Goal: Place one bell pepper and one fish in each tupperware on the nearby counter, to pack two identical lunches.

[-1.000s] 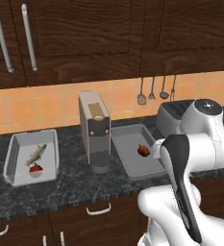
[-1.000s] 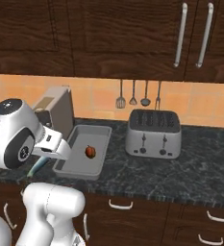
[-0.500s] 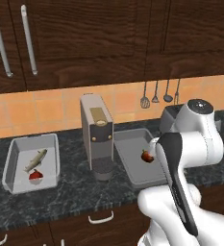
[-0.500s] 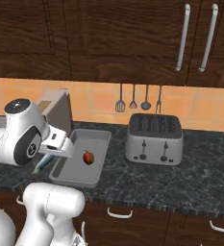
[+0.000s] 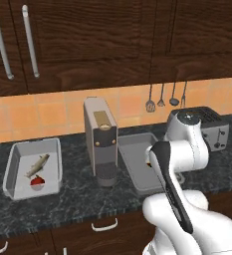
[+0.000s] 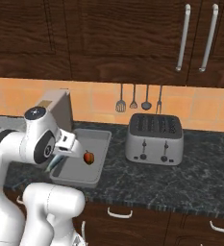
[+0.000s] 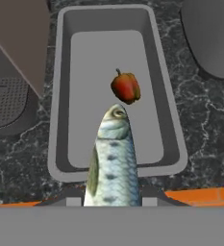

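Observation:
My gripper is shut on a grey-blue fish, whose head points out over the near end of a light-grey tupperware. A red-orange bell pepper lies inside that container, just beyond the fish's head. From the right base camera the gripper holds the fish over the left side of the same tupperware, with the pepper on its floor. A second tupperware at the left of the counter holds another fish and a red pepper.
A tall grey coffee machine stands between the two containers. A silver toaster sits to the right of the near container. Utensils hang on the tiled wall. Dark wood cabinets are overhead, with drawers under the counter edge.
The arm has swung further in over the right tupperware, carrying the fish with it. The grip has stayed the same, and the views have shifted slightly.

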